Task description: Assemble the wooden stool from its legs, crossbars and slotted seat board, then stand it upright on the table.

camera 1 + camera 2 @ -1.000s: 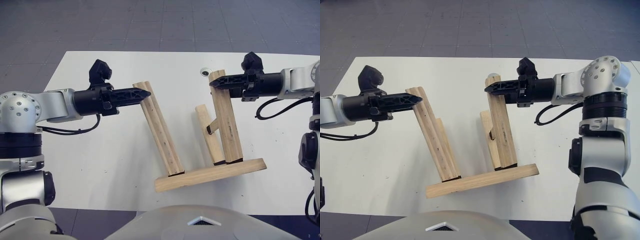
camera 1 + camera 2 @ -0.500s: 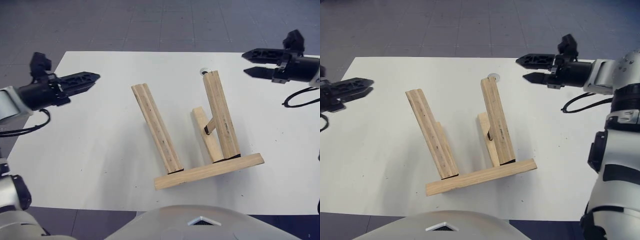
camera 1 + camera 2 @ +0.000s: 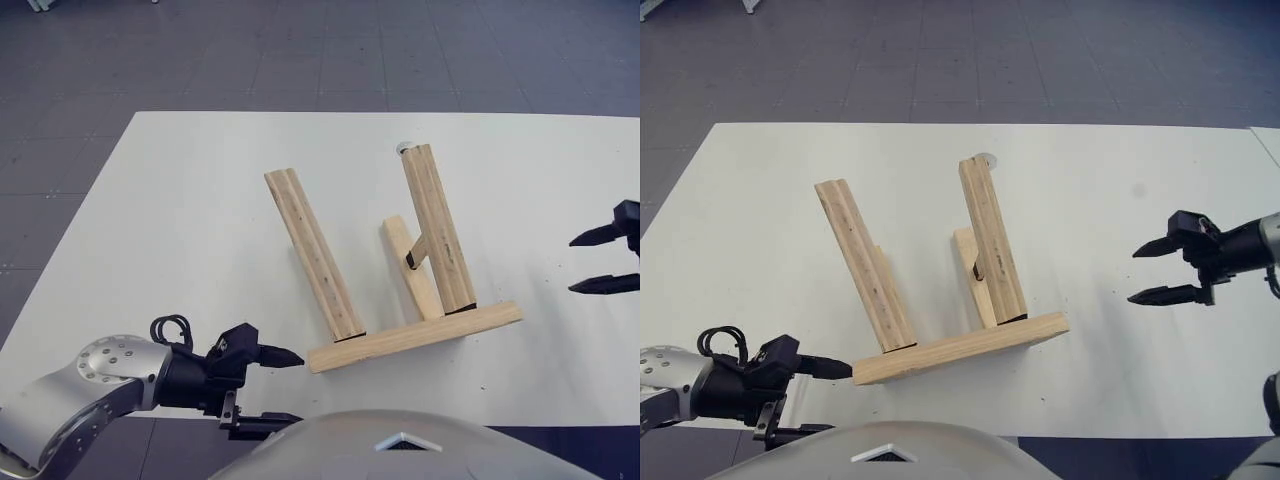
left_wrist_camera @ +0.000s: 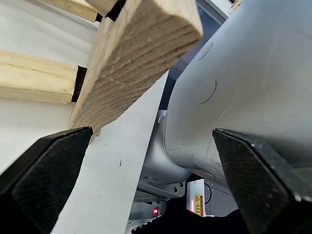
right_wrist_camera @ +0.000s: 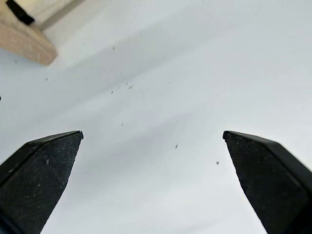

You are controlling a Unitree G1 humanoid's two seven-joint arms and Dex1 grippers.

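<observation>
Black fingers spread wide, my left end effector (image 3: 290,388) sits low at the near edge of the white surface (image 3: 180,200), its upper fingertip just beside the left end of the seat board (image 3: 415,338). The wooden stool (image 3: 940,290) rests near that front edge, its board running left to right and its legs stretching away from me. The left pair of legs (image 3: 312,255) leans leftward; the right leg (image 3: 438,228) has a shorter piece (image 3: 412,265) just beside it. Well apart from the board's right end, my right end effector (image 3: 1135,275) hangs over bare surface, fingers wide and holding nothing.
</observation>
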